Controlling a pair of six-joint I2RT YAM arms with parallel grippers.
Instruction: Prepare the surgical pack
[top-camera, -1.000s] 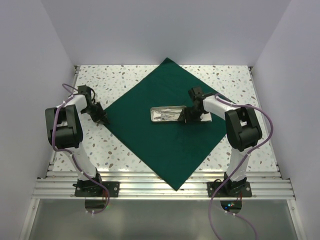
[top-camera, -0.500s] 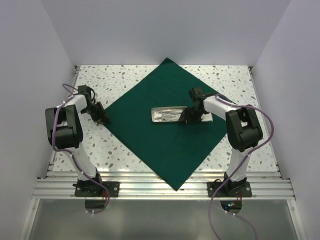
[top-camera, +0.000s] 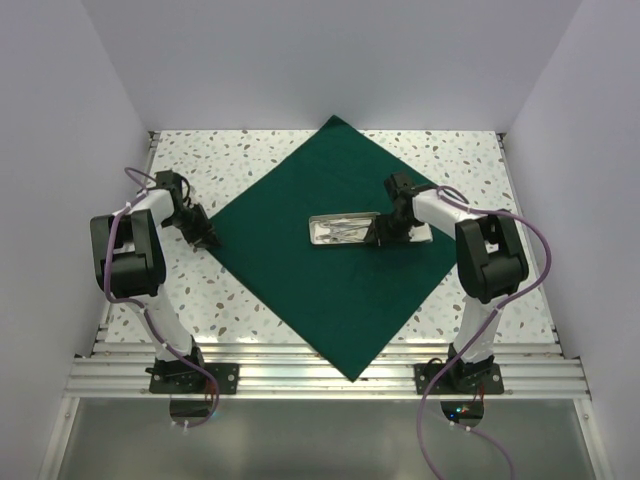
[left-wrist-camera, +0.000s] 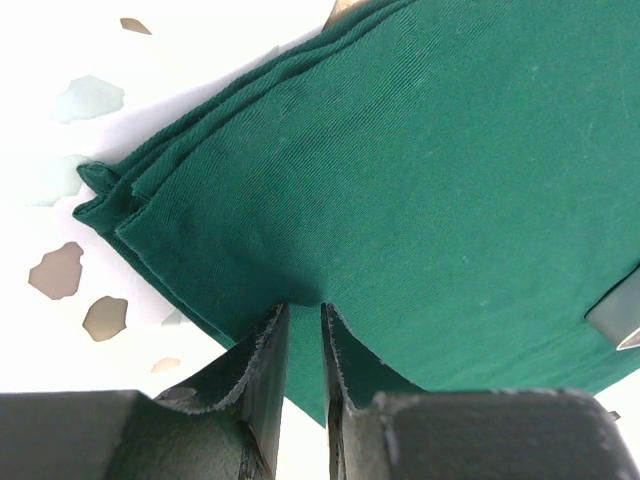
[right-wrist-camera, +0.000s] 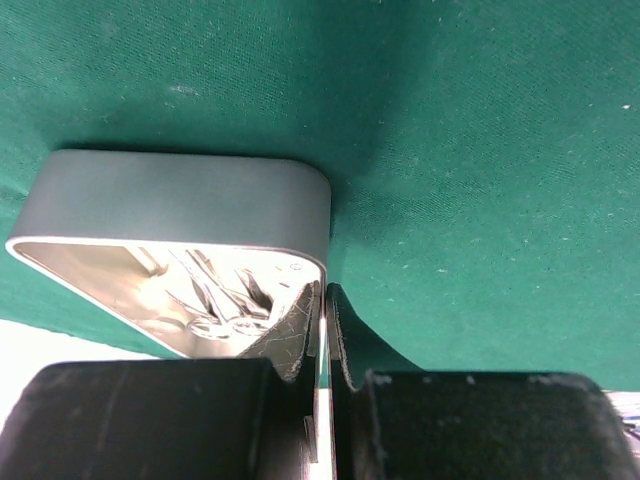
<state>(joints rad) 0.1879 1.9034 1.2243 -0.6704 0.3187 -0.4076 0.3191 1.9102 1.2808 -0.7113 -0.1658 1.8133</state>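
Green drape (top-camera: 300, 270) lies unfolded mid-frame, instrument tray (top-camera: 343, 230) at its centre. The right gripper (right-wrist-camera: 322, 290) pinches the tray's end; the left gripper (left-wrist-camera: 303, 315), narrowly parted and empty, sits at the drape's left corner. Folding seemingly remains.

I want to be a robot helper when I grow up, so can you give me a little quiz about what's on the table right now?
1. True or false: the metal tray sits straight on the speckled table, off the green drape.
2. What is the right gripper clamped on? A) a drape corner B) the tray's end wall C) a loose pair of scissors
3. Fill in: in the top view, the left gripper is at the drape's ____ corner.
Key: 1 false, it lies on the drape. 2 B. 3 left.
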